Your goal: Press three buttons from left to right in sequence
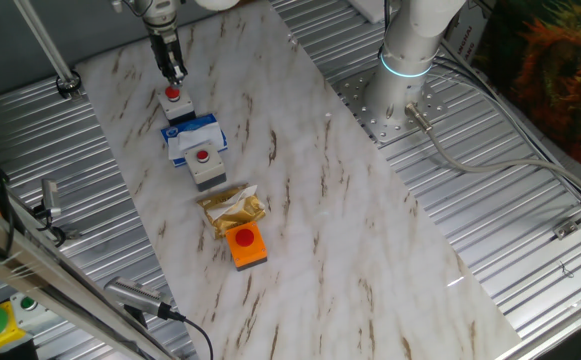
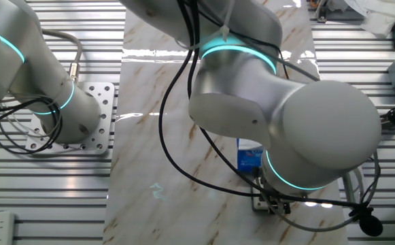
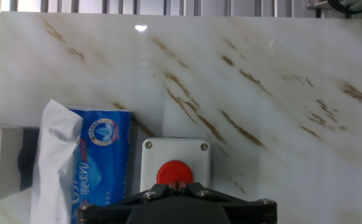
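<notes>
Right under the gripper (image 3: 179, 185) sits the first red button (image 3: 174, 172); its fingers are together. Two more buttons (image 1: 202, 156) (image 1: 244, 239) wait

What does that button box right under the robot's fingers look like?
The button box is a small square grey-white case, plastic by the look, with a screw in each visible corner and a round red cap on top. It sits flat on the marbled table, next to the blue-and-white packet. The gripper hangs just above the cap.
</notes>
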You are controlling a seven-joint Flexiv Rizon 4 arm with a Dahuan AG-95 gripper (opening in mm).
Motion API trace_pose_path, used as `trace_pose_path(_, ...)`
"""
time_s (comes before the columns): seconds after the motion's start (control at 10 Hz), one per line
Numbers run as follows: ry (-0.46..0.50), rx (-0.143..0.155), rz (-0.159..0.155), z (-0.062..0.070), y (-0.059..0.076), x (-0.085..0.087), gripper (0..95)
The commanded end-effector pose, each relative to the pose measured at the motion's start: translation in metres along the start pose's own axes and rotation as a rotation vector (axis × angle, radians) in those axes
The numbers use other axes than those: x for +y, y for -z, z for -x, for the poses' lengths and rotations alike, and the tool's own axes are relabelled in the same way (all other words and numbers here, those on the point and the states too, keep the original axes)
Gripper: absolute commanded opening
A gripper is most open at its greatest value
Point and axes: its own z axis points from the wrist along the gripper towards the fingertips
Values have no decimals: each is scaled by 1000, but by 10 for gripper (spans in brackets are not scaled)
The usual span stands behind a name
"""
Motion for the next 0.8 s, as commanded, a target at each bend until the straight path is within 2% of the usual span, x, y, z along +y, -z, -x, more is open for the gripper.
trace_pose_path(0.1, -3, -6, -4, -1, -17, 0, 0)
trace_pose_path(0.4, -1, -5, -10, -1, -18, 0, 0)
trace_pose_path(0.6, -3, 8, -8, 0, -9, 0, 0)
trace_pose_path(0.7, -2, 19, -15, 0, 1, 1, 0)
trace_pose_path(0.8, -3, 25, -15, 0, 5, 2, 0)
